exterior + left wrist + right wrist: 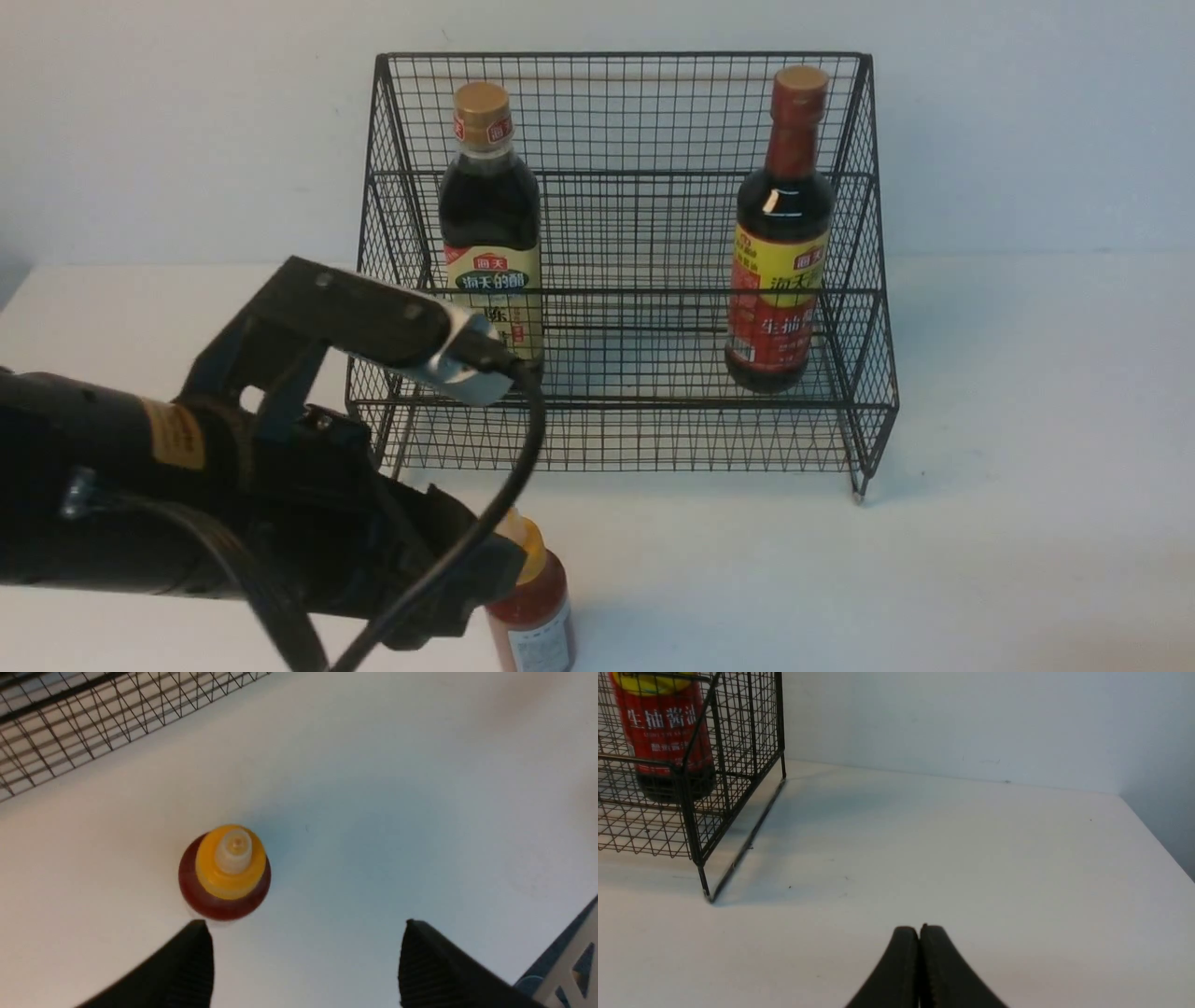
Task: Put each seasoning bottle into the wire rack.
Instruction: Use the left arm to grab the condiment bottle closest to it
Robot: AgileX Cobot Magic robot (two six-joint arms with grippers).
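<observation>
Red sauce fills the small bottle (224, 872) with the yellow nozzle cap. It stands upright on the table (980, 560), close to the robot and out in front of the wire rack (616, 439). It is the only bottle not in the rack yet.

The left gripper (306, 933) hangs above it with its jaws spread wide and nothing between them. The bottle is not in the middle of the gap; it sits close to one finger (187, 961). If the gripper goes straight down like this, I think that finger could land on the cap or bump the side and knock the bottle over. It looks small and light, so it might roll away.

The right gripper (920, 933) has its jaws pressed together and holds nothing. It is low over the table, off to the right of the rack.

Farther back, the tall dark bottle with the gold cap (490, 252) stands at the left inside the rack. The one with the red neck (780, 280) stands at the right. There is room between them, but the small bottle must go up over the front wire, or it could catch there.

The table is white, flat and smooth, with a few tiny specks. Behind it is a plain pale wall (1027, 121).
</observation>
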